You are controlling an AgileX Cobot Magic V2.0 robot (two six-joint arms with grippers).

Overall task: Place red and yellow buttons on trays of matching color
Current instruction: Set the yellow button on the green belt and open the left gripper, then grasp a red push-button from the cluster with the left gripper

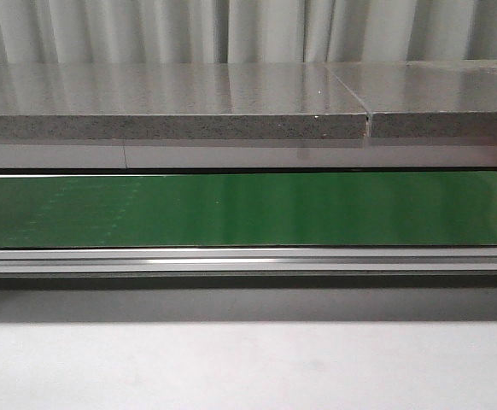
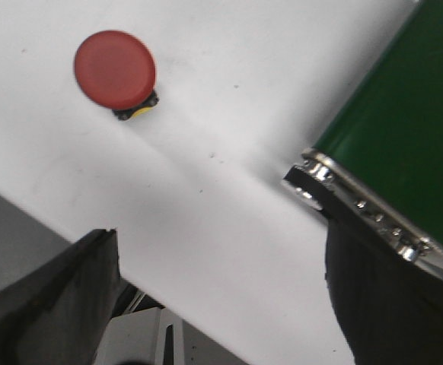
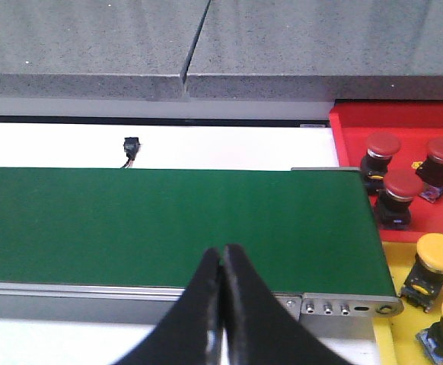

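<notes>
Left gripper (image 2: pixel 221 304): its two dark fingers stand wide apart with nothing between them, over the white table (image 2: pixel 229 114).
Lone red button (image 2: pixel 116 67): rests on the white table well clear of the left gripper's fingers, apart from the end of the green conveyor belt (image 2: pixel 404 137); a bit of yellow and black base shows under its cap.
Right gripper (image 3: pixel 223 304): fingertips pressed together, holding nothing, hanging over the near edge of the belt.
Red tray (image 3: pixel 351 137): just past the belt's end, on the far side.
Red buttons (image 3: pixel 383 144): three counted, all standing in the red tray, well apart from the right gripper.
Yellow tray (image 3: pixel 385 334): just beside the belt's end, nearer than the red tray.
Yellow buttons (image 3: pixel 441 255): two counted, in the yellow tray.
Small black connector (image 3: pixel 132 144): one, on the white strip beyond the belt.
Surface: white tabletop on the near side of the belt, with a silver rail (image 1: pixel 248 259) along the belt's edge.
Room: grey speckled slabs (image 1: pixel 172 107) behind the belt, pale curtain (image 1: pixel 248 30) beyond them.
</notes>
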